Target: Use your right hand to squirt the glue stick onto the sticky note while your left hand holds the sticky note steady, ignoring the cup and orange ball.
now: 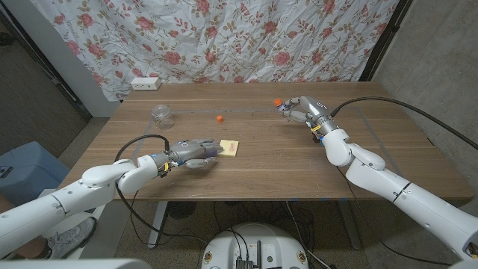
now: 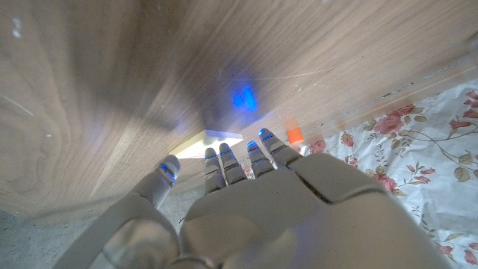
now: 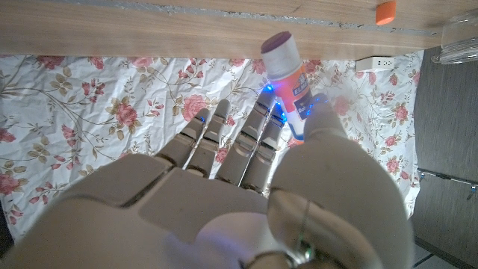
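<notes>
Yellow square sticky note (image 1: pixel 229 147), pinned only at its edge by the left hand (image 1: pixel 196 152), could be dragged when the glue stick (image 1: pixel 278 104) gripped by the right hand (image 1: pixel 302 110) is pressed down.

Glossy white rounded arm shells; a black cable loops along each forearm. The left robot hand (image 1: pixel 196 153) and right robot hand (image 1: pixel 299 109) are grey, segmented, blue-lit at the fingertips (image 2: pixel 261 136)

A yellow sticky note (image 1: pixel 229 147) lies flat on the table; the white, uncapped glue stick (image 3: pixel 287 69) is held aloft.
</notes>
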